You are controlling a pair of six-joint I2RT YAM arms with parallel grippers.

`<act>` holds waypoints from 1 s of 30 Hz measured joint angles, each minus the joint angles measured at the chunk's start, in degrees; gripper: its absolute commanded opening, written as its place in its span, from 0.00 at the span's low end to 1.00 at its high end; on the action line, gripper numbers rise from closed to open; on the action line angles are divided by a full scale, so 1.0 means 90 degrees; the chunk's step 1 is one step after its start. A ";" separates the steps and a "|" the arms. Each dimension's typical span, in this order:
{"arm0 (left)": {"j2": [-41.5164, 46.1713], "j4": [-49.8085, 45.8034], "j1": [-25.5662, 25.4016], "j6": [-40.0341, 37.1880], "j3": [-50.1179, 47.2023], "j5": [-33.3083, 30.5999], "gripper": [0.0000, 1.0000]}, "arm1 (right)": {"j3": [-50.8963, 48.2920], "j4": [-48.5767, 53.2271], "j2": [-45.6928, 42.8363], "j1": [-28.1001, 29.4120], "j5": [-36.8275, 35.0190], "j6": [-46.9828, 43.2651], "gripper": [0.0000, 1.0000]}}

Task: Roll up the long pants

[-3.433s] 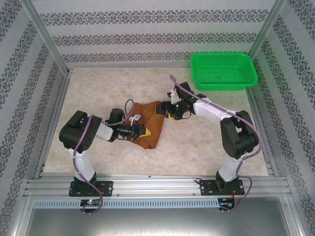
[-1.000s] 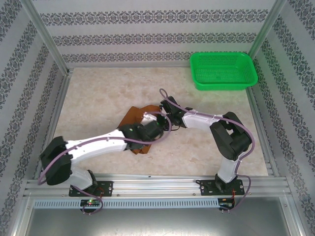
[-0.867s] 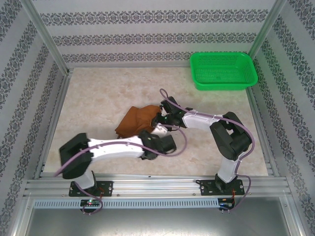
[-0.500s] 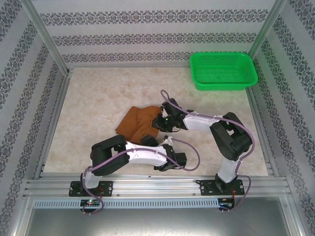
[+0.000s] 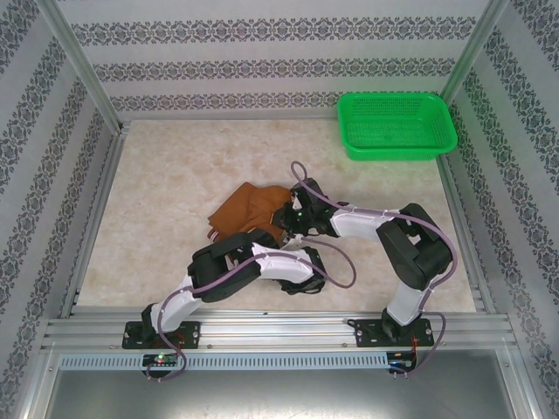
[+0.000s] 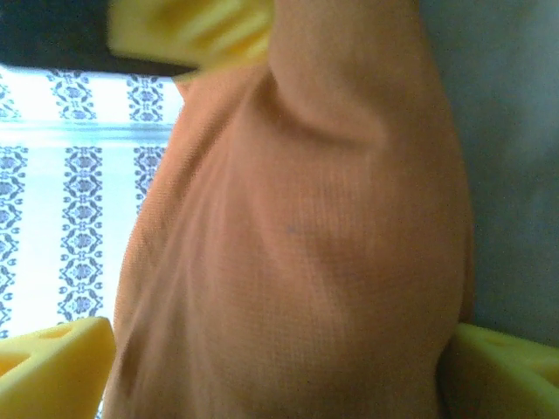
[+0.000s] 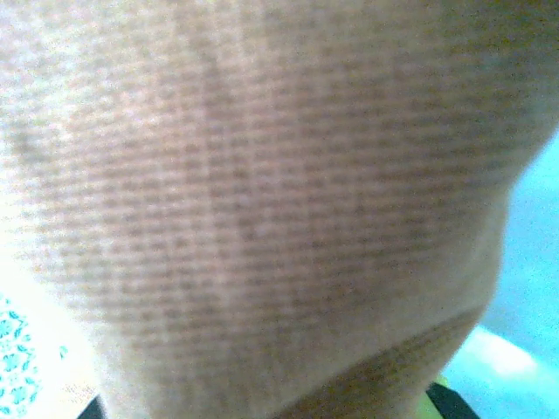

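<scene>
**Left arm turned, at the pants' near edge**

Left arm has swung to the near edge of the pants since a second ago. It lay stretched across them then; now it is folded toward the near edge of the table (image 5: 166, 166), elbow bent back. Left gripper (image 6: 279, 349) has let go and stands wide: in its wrist view a yellow pad (image 6: 52, 362) sits in each lower corner, with rust-brown cloth seen between and beyond them. That picture is blurred.

Pants: bunched in a crumpled heap near the middle of the table, folds uneven, a dark edge along the near-left side. Not a tidy roll (layers cannot be counted from above).

Right gripper (image 5: 293, 215) is at the heap's right edge, much where it was before, narrow and clamped on the cloth. Its wrist view has brown weave pressed right up to the lens, so the fingers themselves cannot be made out there.

Basket (image 5: 397, 154) — green, far right corner, well apart from the pants.
</scene>
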State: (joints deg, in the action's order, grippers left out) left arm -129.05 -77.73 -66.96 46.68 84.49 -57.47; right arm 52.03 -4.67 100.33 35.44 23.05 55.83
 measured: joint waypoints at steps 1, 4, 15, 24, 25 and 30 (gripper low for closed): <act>0.0112 0.0172 0.0063 -0.0146 -0.0070 0.0121 0.90 | -0.0049 -0.0019 -0.0061 -0.0029 -0.0029 0.0002 0.00; 0.0500 0.0911 0.0459 -0.0712 -0.0457 0.0576 0.48 | -0.0163 -0.0126 -0.0240 -0.0092 -0.0136 0.0107 0.00; 0.0942 0.2346 0.0741 -0.2652 -0.0571 0.1353 0.00 | -0.0219 -0.0209 -0.0250 -0.0391 -0.0313 0.0277 0.28; 0.2062 0.2691 0.1447 -0.3543 -0.0595 0.4284 0.00 | -0.0051 0.0984 -0.1248 -0.1212 0.0250 -0.0457 0.84; 0.2125 0.2730 0.1566 -0.3551 -0.0563 0.4600 0.00 | -0.0019 0.1098 -0.1520 -0.1409 0.0265 -0.0532 0.85; 0.2254 0.2982 0.1824 -0.3543 -0.0478 0.5945 0.00 | 0.0457 0.1583 -0.2370 -0.2125 0.0177 -0.0918 0.85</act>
State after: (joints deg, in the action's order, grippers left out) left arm -108.77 -50.89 -50.54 14.79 80.18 -3.97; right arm 56.14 9.58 79.00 16.32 24.64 47.57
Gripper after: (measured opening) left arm 0.260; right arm 0.856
